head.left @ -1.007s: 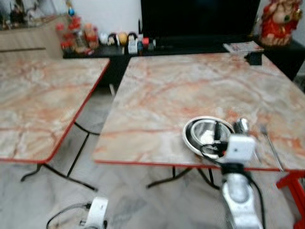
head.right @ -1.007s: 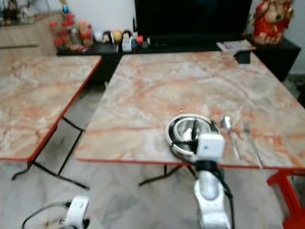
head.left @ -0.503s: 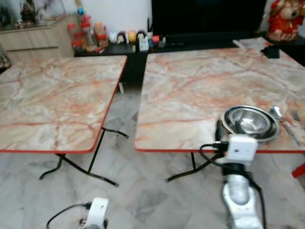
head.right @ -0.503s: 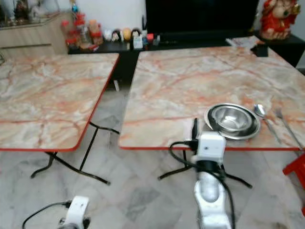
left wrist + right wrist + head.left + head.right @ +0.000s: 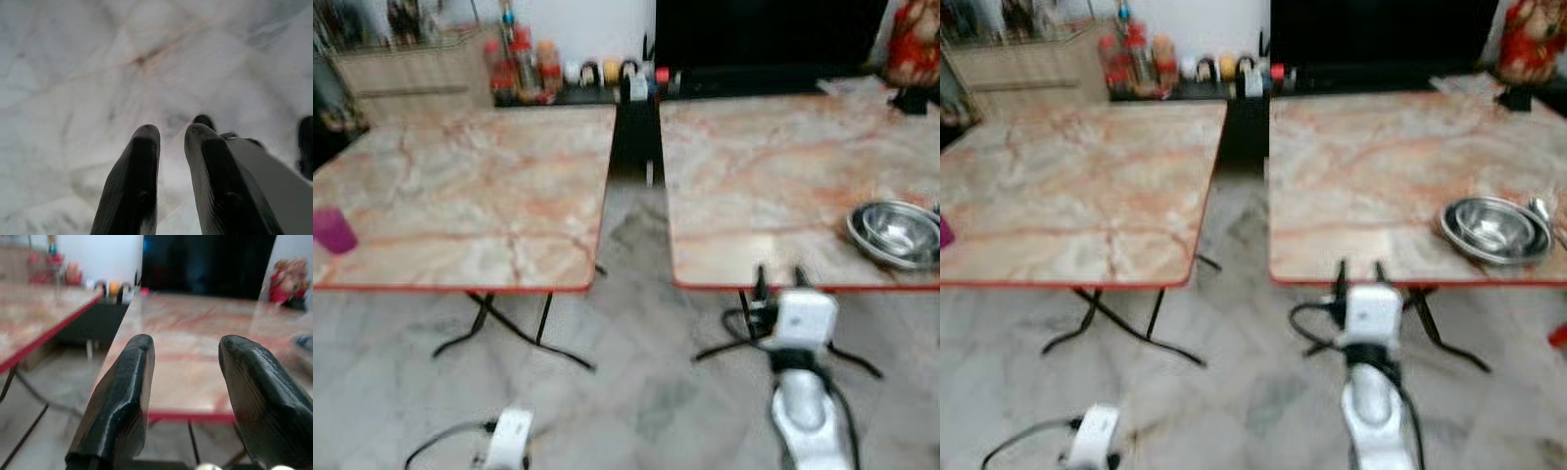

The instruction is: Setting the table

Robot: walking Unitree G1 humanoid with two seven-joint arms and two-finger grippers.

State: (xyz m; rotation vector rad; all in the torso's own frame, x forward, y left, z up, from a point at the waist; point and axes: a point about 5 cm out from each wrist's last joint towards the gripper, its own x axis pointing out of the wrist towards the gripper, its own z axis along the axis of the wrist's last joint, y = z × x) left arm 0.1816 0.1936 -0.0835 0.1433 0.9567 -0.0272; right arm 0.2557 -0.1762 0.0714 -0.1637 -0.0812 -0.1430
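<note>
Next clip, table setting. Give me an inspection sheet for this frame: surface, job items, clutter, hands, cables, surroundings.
Surface: two marble-pattern folding tables with red edges, the left table and the right table, a floor gap between them.
Job's things: steel bowl near the right table's front edge, a spoon just to the right of it; pink cup at the left table's front left.
Clutter: small dark object at the right table's far end.
Hands: right hand open and empty, raised before the right table's front edge; left hand low, pointing at the floor, fingers slightly apart.
Cables: black cable looped at the right wrist.
Surroundings: low shelf with bottles and figurines, red statue, tiled floor. Frame blurred.
</note>
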